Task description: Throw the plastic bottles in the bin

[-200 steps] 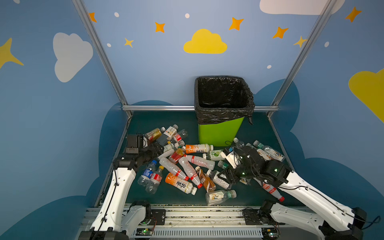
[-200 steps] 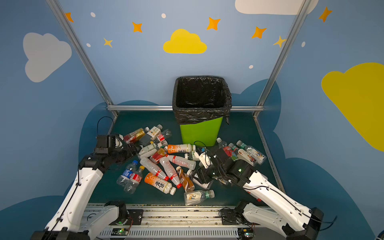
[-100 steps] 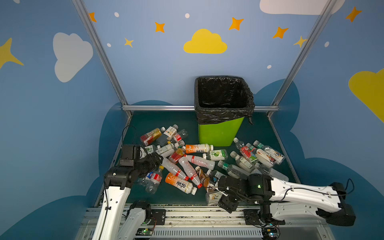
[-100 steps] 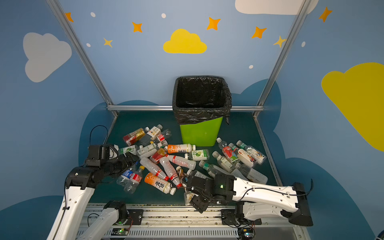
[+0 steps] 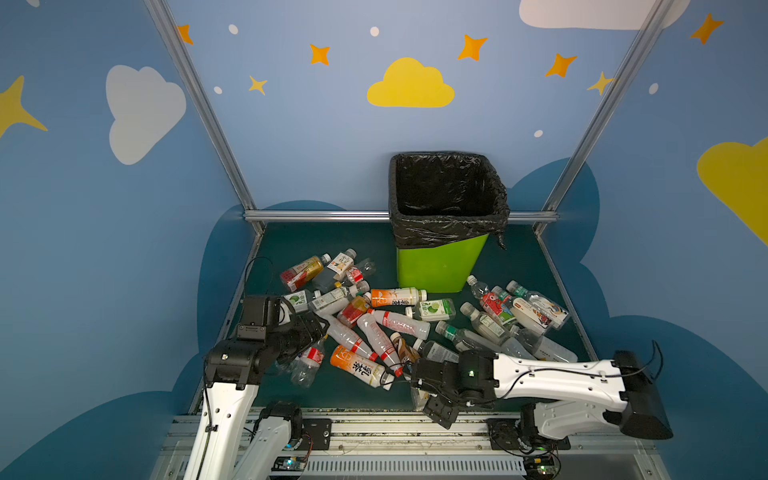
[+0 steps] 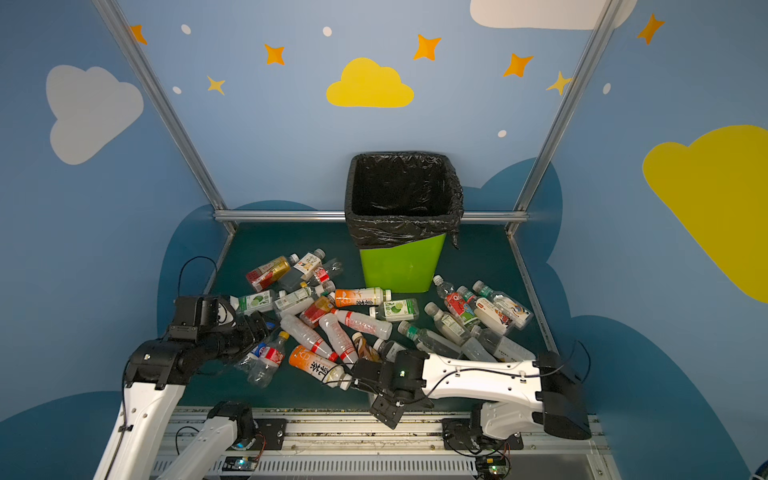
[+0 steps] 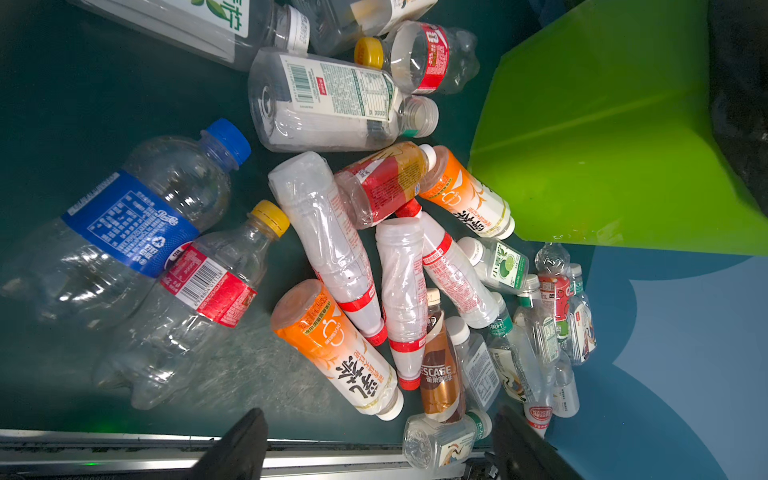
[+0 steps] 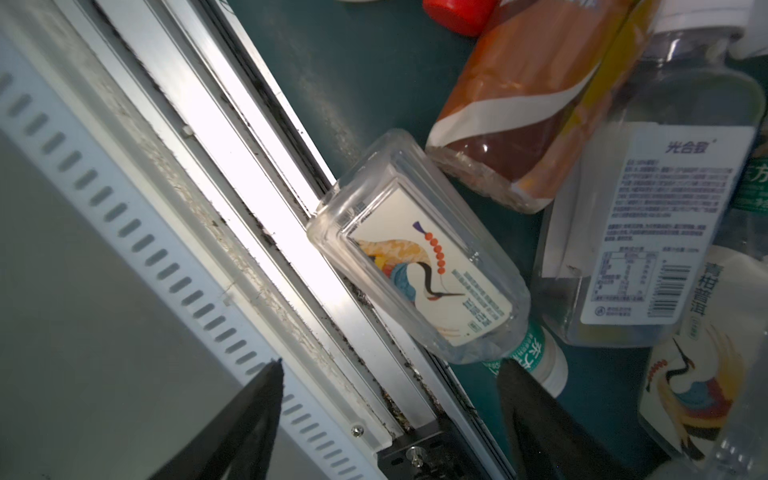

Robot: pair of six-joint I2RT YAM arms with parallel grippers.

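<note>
Visible plainly only from the right wrist: crane-label bottle (image 8: 415,257) lying at the counter (image 8: 365,75) edge, cap just beside the spread, empty right fingers (image 8: 540,424). Left fingers (image 7: 241,444) likewise apart, short of the plastic bottles (image 5: 399,322); bin (image 5: 440,266) behind.

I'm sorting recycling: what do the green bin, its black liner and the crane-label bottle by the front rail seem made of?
The bin: probably rigid moulded plastic, smooth lime walls with soft sheen. Its liner: thin plastic film, crinkled and glossy black. The crane-label bottle: likely clear plastic, see-through walls, printed label.
</note>
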